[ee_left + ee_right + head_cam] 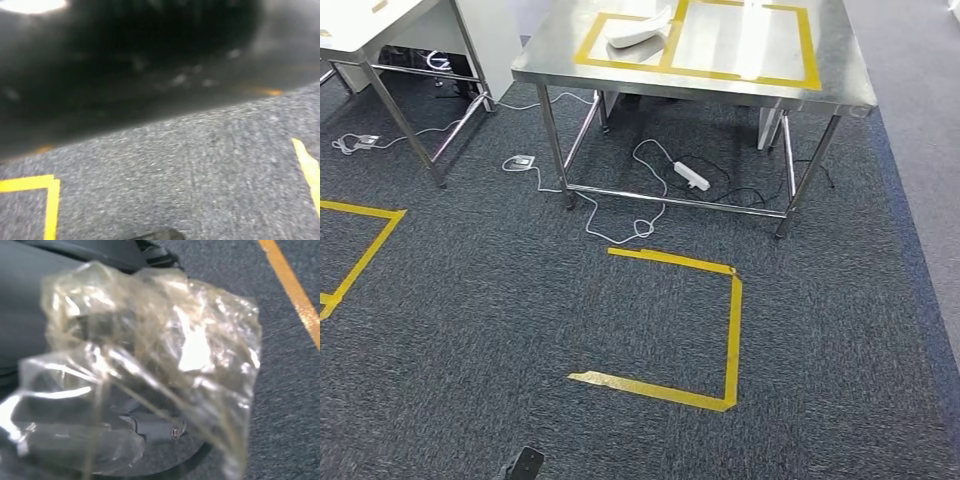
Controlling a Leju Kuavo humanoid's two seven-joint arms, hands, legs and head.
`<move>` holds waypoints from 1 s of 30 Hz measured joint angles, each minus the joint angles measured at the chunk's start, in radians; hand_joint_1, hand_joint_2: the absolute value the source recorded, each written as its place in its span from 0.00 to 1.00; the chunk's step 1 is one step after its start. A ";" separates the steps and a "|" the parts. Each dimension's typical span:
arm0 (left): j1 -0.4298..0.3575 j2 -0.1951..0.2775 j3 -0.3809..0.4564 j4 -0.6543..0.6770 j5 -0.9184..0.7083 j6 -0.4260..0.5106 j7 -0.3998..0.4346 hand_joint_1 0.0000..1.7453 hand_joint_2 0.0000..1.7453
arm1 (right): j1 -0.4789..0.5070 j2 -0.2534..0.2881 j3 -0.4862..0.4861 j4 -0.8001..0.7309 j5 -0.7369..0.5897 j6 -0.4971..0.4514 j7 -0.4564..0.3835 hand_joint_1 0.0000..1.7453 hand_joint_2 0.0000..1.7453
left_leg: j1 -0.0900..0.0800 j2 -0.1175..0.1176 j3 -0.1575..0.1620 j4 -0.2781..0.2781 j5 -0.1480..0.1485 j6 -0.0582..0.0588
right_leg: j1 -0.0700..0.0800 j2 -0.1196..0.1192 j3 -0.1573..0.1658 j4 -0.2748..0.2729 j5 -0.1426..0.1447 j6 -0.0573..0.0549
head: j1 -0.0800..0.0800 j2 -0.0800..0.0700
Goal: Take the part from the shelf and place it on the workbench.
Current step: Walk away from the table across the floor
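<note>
1. The right hand is largely hidden behind a crinkled clear plastic bag holding a grey part; the grip cannot be made out.
2. Dark grey carpet with yellow tape lines lies below.
3. Ahead, the steel workbench carries a white part inside a taped square.

— What's underfoot?
— Dark grey carpet marked with yellow tape in open rectangles.
— And furniture?
— A steel-topped table on metal legs — yellow tape squares on its top — with a white power strip and white cables beneath. A white table stands beside it.
</note>
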 joint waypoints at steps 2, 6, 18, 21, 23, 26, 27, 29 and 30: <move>0.002 -0.001 0.000 0.000 -0.001 0.000 0.000 0.00 0.00 | 0.001 -0.001 0.000 0.000 0.001 -0.001 0.000 0.00 0.00 | 0.001 -0.019 -0.011 0.005 0.008 -0.005 | -0.005 0.009 0.072 -0.100 0.048 0.000 | 0.000 0.000; -0.002 -0.003 0.000 0.000 -0.006 0.009 0.000 0.00 0.00 | 0.003 -0.002 -0.002 0.000 0.004 -0.002 -0.002 0.00 0.00 | -0.002 -0.054 -0.034 0.023 0.017 -0.023 | -0.014 0.083 0.194 -0.303 0.094 -0.015 | -0.001 0.000; 0.014 -0.003 0.001 0.000 0.001 0.030 -0.001 0.00 0.00 | 0.008 -0.002 -0.012 0.000 0.021 -0.001 -0.005 0.00 0.00 | 0.009 0.029 -0.088 0.172 -0.043 -0.059 | -0.007 -0.065 0.181 -0.306 0.109 -0.050 | -0.013 0.000; 0.012 -0.003 0.002 0.000 0.002 0.032 -0.004 0.00 0.00 | 0.008 -0.002 -0.013 0.000 0.024 -0.001 -0.006 0.00 0.00 | -0.005 0.089 -0.021 0.033 -0.008 -0.038 | 0.002 -0.095 0.181 -0.302 0.105 -0.041 | -0.012 0.000; 0.014 -0.003 0.002 0.000 0.004 0.035 -0.004 0.00 0.00 | 0.007 -0.002 -0.013 0.000 0.025 -0.001 -0.007 0.00 0.00 | -0.006 0.073 -0.024 0.028 -0.007 -0.027 | 0.004 -0.113 0.181 -0.302 0.103 -0.031 | -0.011 0.000; 0.021 -0.003 0.005 0.000 0.011 0.039 -0.005 0.00 0.00 | 0.008 -0.003 -0.013 0.000 0.032 0.001 -0.010 0.00 0.00 | 0.001 0.042 -0.025 0.019 0.004 -0.009 | -0.003 -0.055 0.153 -0.242 0.057 -0.012 | -0.005 0.000; 0.021 -0.004 0.006 0.000 0.015 0.041 -0.006 0.00 0.00 | 0.009 -0.005 -0.013 0.000 0.036 0.002 -0.012 0.00 0.00 | 0.002 0.032 -0.028 0.018 0.007 -0.005 | -0.006 -0.026 0.124 -0.179 0.023 -0.008 | -0.001 0.000; 0.022 -0.004 0.013 0.001 0.020 0.042 -0.009 0.00 0.00 | 0.016 -0.008 -0.013 0.001 0.043 0.005 -0.014 0.00 0.00 | 0.001 0.006 -0.033 0.019 0.010 -0.001 | -0.008 -0.004 0.056 -0.040 -0.034 -0.004 | 0.002 0.000; 0.025 -0.003 0.016 0.001 0.022 0.038 -0.011 0.00 0.00 | 0.020 -0.009 -0.013 0.001 0.047 0.006 -0.016 0.00 0.00 | 0.000 -0.007 -0.033 0.019 0.011 -0.001 | -0.008 -0.001 0.036 -0.003 -0.037 -0.003 | 0.002 0.000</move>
